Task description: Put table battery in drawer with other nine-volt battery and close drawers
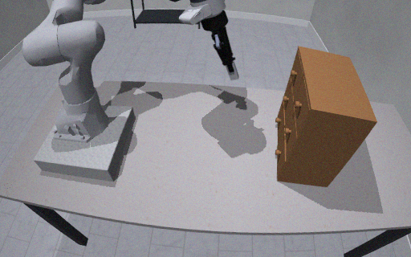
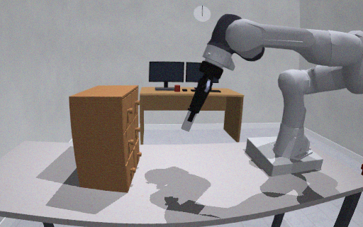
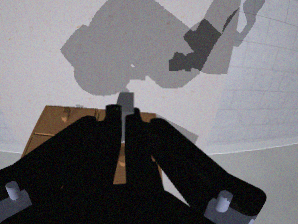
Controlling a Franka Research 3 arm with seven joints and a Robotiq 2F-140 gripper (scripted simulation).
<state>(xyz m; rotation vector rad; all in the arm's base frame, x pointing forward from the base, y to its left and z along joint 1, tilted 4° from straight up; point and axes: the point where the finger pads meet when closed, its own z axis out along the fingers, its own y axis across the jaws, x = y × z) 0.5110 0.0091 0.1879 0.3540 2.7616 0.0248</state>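
- Gripper (image 1: 233, 72) (image 2: 187, 125) (image 3: 126, 103), black, angular: hung top centre of the overhead frame, closed narrow, gripping nothing
- Boxy, wood-grained chest (image 1: 323, 148) (image 2: 98, 142) (image 3: 50, 125): stood at right there, round-knobbed

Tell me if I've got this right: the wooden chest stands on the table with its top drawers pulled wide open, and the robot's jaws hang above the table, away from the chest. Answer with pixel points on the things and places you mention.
Not quite: the drawers of the chest (image 1: 340, 86) (image 2: 101, 142) are not pulled wide open; the top view shows them pushed in. The rest holds.
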